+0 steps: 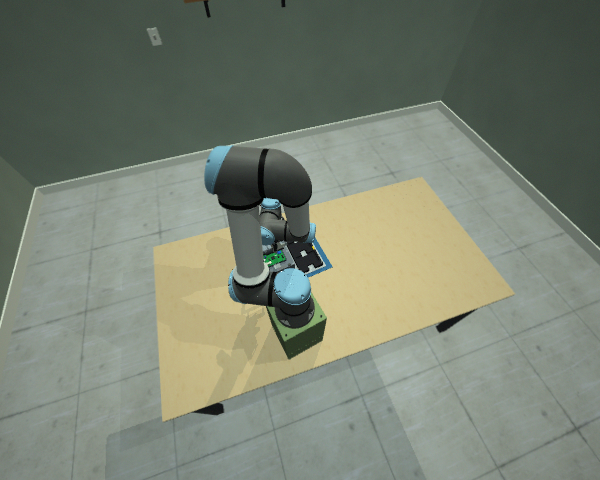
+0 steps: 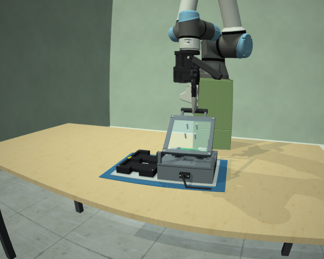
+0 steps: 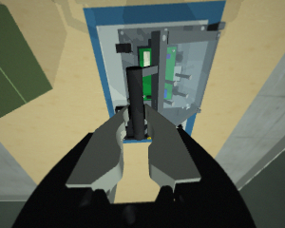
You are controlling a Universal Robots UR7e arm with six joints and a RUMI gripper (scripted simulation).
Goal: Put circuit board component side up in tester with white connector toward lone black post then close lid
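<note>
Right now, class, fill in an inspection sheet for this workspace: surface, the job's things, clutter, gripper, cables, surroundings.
Surface: wooden table carrying a blue mat.
Job's things: circuit board lies in the tester; black tray beside it holds no board; clear lid is partly lowered, not latched.
Clutter: nothing seen.
Gripper: gripper is shut on the lid handle, seen as a black bar between its fingers in the wrist view.
Cables: one black lead runs from the tester's front onto the mat.
Surroundings: green pedestal under the arm, green walls, tiled floor.
</note>
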